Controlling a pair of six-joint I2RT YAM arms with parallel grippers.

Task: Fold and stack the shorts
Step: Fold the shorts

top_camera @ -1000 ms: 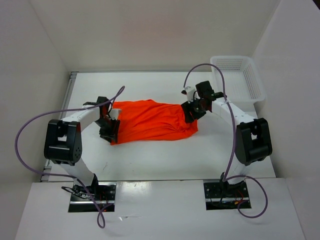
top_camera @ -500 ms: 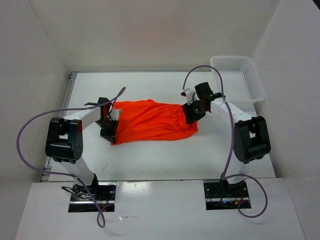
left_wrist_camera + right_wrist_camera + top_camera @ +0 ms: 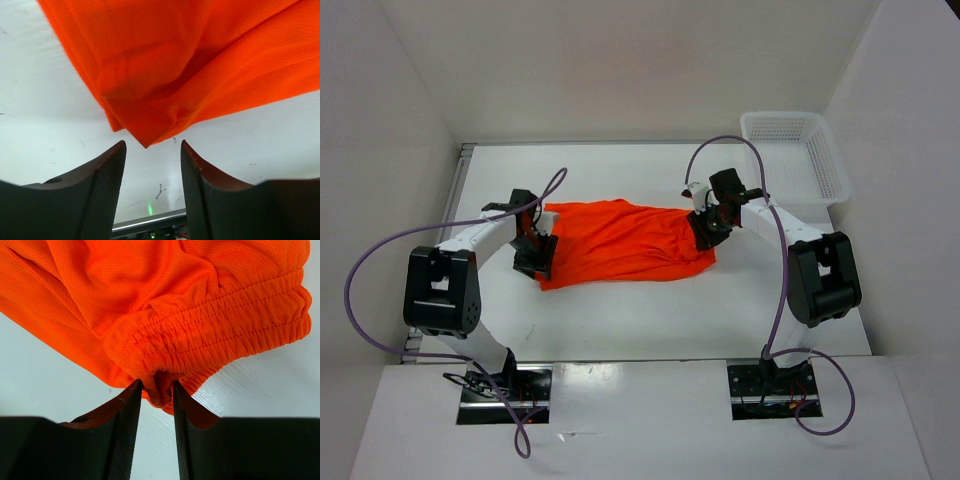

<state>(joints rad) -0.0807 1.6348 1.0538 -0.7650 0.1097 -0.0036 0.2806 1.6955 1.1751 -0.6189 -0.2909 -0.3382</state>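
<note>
Left gripper [image 3: 153, 143]: jaws stand well apart, nothing clamped. Its wrist view shows a folded hem corner [image 3: 142, 127] of the shorts [image 3: 620, 240] pointing down into the mouth of the gap, just short of the pads. The cloth is at the gripper but not in it.

The shorts are spread across the middle of the surface [image 3: 620, 320]. Their long axis runs left to right, with one arm at each end. The leg end lies to the left and the waist end to the right. The fabric is rumpled, not flat.

Right gripper [image 3: 157, 383]: jaws are drawn narrow, with a bunched fold of the elastic waistband [image 3: 235, 325] between them, not yet clamped. I read this as not yet a pinch on the waistband. The rest of the band runs off to the right of the jaws.

Basket [image 3: 830, 165]: at the far right corner, well apart from the shorts and nearer the right arm.

Judgement: neither end is held yet. The left corner lies straight ahead of the open jaws. The left arm likely has to advance onto that corner and clamp it before any fold along the long axis is possible.
</note>
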